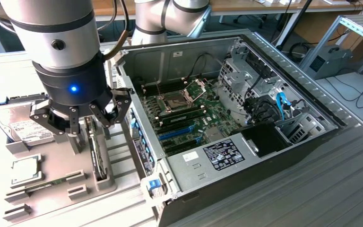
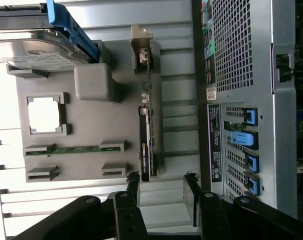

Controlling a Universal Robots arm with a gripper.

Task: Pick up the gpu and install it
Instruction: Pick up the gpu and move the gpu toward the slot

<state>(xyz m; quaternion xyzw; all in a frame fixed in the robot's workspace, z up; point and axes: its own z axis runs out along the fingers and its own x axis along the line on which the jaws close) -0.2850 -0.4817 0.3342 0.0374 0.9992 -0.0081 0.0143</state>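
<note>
The gpu (image 1: 95,156) (image 2: 145,135) stands on its long edge in a slot of the grey holder (image 1: 55,158) (image 2: 91,125), directly under your tool (image 1: 88,128) (image 2: 161,184). It seems to be parked that way so its thin upper edge is offered for a pinch across its two faces. Its silvery bracket (image 2: 141,47) is at the end of the card farthest from the tool's fingers.

Your tool hangs just above the card with its jaws spread wide, and it holds nothing. In the wrist view the card runs between the two fingers (image 2: 133,181), much closer to one of them than to the other, so the straddle looks off-centre. I cannot tell whether either finger touches the card yet. The card has not been lifted and the install has not begun.

Beyond the card, on the side of the tool away from the computer, the same holder keeps other parts in their own pockets. These are a hard drive (image 1: 24,127) (image 2: 36,52), a square processor chip (image 1: 27,170) (image 2: 44,114) and a green memory stick (image 2: 74,148) in clips.

On the tool's other side, the open computer case (image 1: 276,156) (image 2: 241,65) lies on the bench (image 1: 351,189). Its side panel is off, so the motherboard (image 1: 191,111) faces up with its blue slots (image 1: 175,135) exposed to a straight descent.
</note>
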